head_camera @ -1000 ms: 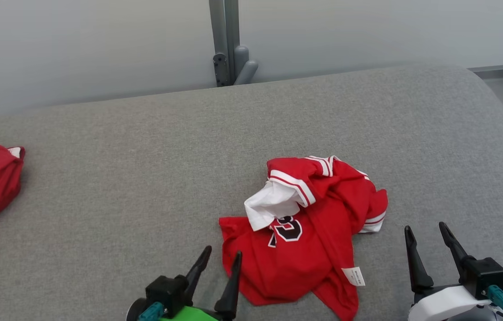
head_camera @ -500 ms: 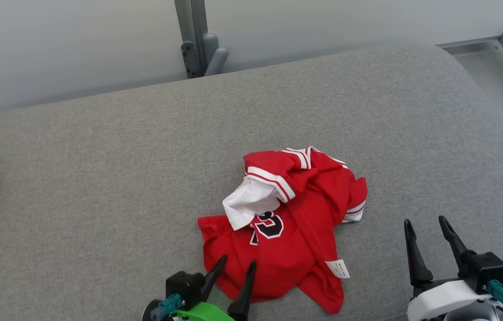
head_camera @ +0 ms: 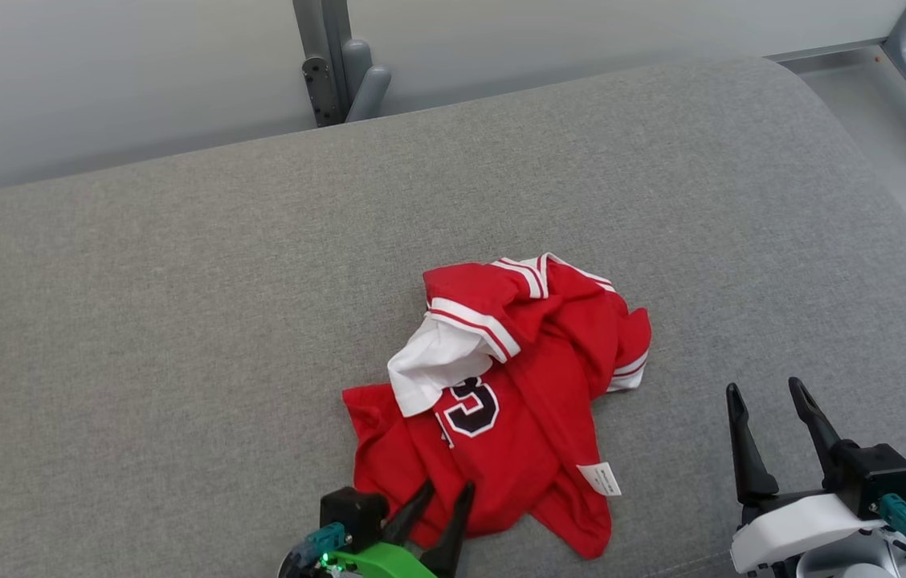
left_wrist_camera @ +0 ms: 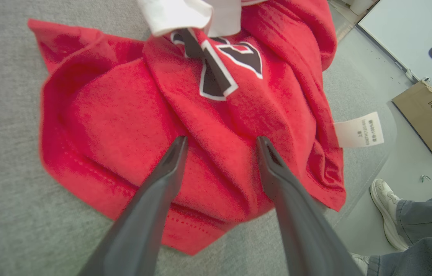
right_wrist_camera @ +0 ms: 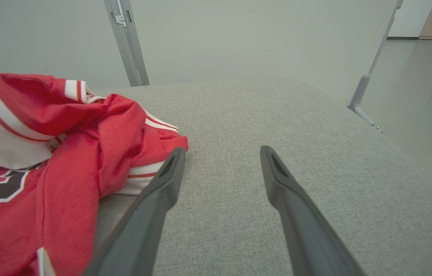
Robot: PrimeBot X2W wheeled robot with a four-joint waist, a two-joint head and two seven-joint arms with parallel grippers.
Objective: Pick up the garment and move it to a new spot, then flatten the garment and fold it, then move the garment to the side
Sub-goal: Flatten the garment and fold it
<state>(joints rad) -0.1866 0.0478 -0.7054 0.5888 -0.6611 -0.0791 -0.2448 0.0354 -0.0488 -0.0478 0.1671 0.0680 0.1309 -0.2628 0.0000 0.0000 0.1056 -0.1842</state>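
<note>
In the head view, a crumpled red jersey with white-striped trim and a black numeral (head_camera: 533, 433) is seen lying in the lower middle of the frame, on a grey woven upholstered surface (head_camera: 180, 281). At the bottom edge, the left gripper (head_camera: 447, 486) is held with its fingers spread over the jersey's near hem. At the lower right, the right gripper (head_camera: 765, 387) is opened wide above bare upholstery, apart from the garment.

In the left wrist view, the left gripper (left_wrist_camera: 222, 140) is shown with its 2 fingers set apart on either side of a raised fold of the jersey (left_wrist_camera: 124, 122); nothing is pinched.

In the right wrist view, the jersey (right_wrist_camera: 70, 161) is bunched at the left of the frame, and the right gripper (right_wrist_camera: 222, 149) is spread and empty.

The cloth is judged light, soft and limp: it would sag and trail when lifted. A raised fold or the doubled hem is judged the best hold.
</note>
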